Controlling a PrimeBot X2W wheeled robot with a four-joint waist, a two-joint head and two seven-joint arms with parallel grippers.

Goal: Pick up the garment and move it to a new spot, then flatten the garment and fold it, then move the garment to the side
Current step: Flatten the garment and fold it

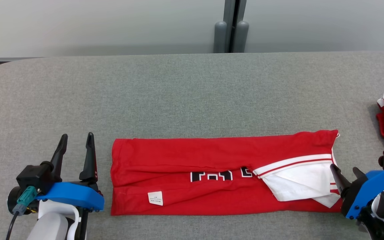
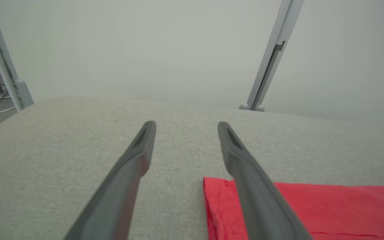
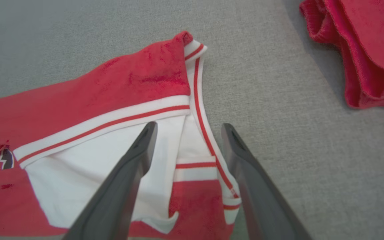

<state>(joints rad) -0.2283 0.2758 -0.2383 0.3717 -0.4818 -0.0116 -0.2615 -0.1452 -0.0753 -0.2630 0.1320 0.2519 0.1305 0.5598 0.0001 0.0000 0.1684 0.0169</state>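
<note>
The shirt [image 1: 178,156] lay folded into a long strip along the near side of the counter [image 1: 192,93]. It looked light, soft and limp (likely to sag and unfold if lifted by one point), so its two short ends seemed best to pinch. The left hand [image 1: 77,135] stood open and empty just beside the hem end. The right hand [image 1: 343,168], likewise open and empty, was at the white-trimmed end.

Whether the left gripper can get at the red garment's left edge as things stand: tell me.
Probably yes: the left gripper stands open just beside the red garment, with only bare table between them.
</note>
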